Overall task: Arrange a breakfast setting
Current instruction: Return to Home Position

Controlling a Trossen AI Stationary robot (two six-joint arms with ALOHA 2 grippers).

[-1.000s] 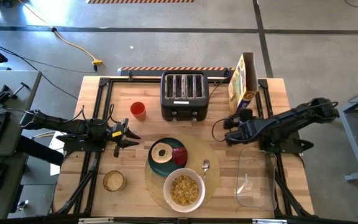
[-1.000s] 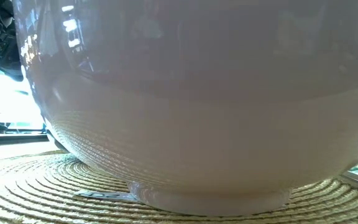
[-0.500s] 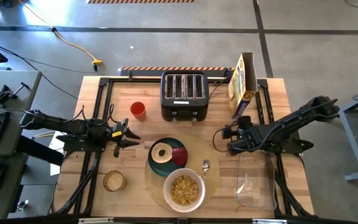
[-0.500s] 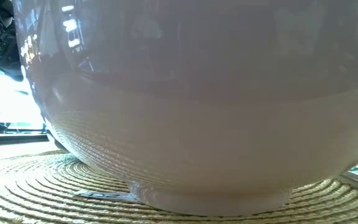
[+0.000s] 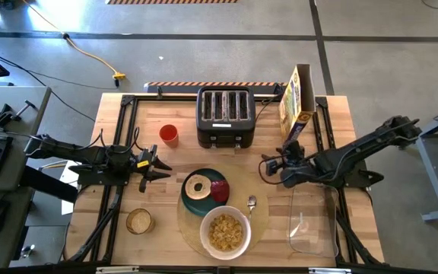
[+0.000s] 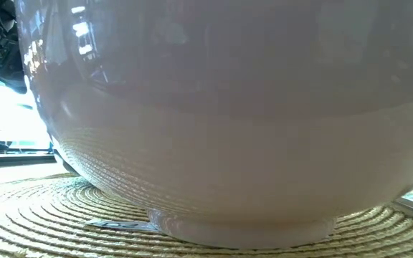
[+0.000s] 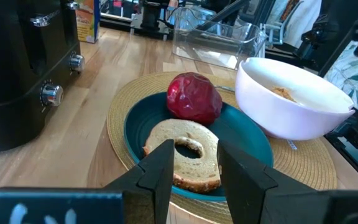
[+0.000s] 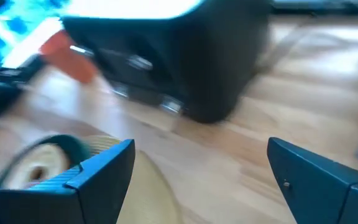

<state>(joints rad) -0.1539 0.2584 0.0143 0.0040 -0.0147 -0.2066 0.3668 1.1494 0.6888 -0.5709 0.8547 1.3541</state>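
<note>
A round woven placemat (image 5: pixel 258 221) lies at the table's near middle. On it rests a dark teal plate (image 5: pixel 207 205) with a tan bagel half (image 5: pixel 198 186) and a small red food item (image 5: pixel 219 191). A white bowl (image 5: pixel 225 232) of cereal stands on the mat's near part, and a small metal spoon (image 5: pixel 251 203) lies on the mat to its right. My left gripper (image 7: pixel 194 177) waits open left of the plate, pointing at the bagel (image 7: pixel 188 149). My right gripper (image 8: pixel 197 180) hangs wide open over bare wood right of the placemat, holding nothing.
A black four-slot toaster (image 5: pixel 223 118) stands at the far middle, with a small red cup (image 5: pixel 169 135) to its left and a cereal box (image 5: pixel 295 103) to its right. A clear container (image 5: pixel 310 221) sits near right and a small glass jar (image 5: pixel 138 221) near left.
My right gripper has risen a little over the wood right of the placemat and tipped from pointing steeply down to more nearly level, now facing the toaster and the plate. Nothing on the table has moved.
</note>
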